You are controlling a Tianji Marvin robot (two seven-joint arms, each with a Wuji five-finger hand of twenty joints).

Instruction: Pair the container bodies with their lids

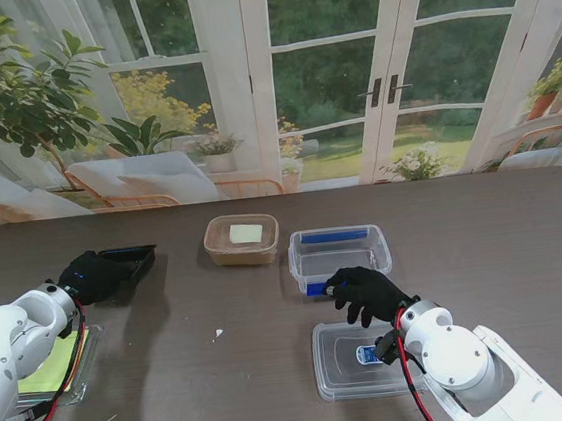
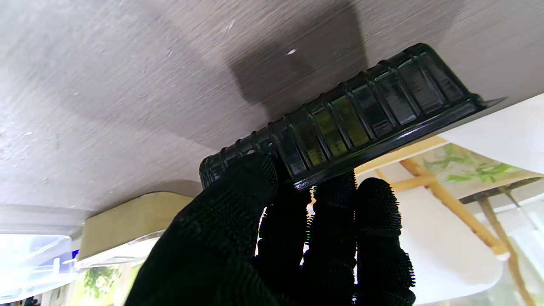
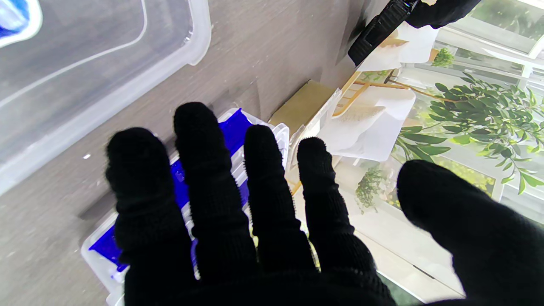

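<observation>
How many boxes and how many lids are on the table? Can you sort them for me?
Boxes: 3 – black tray, tan box, clear box with blue clips
Loose lids: 2 – clear lid near the right hand, clear lid over something yellow-green under the left arm
Total: 5

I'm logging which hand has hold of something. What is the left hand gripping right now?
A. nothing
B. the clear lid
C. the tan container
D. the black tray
D: in the left wrist view the left hand has its fingers closed over the rim of the black tray.
</observation>
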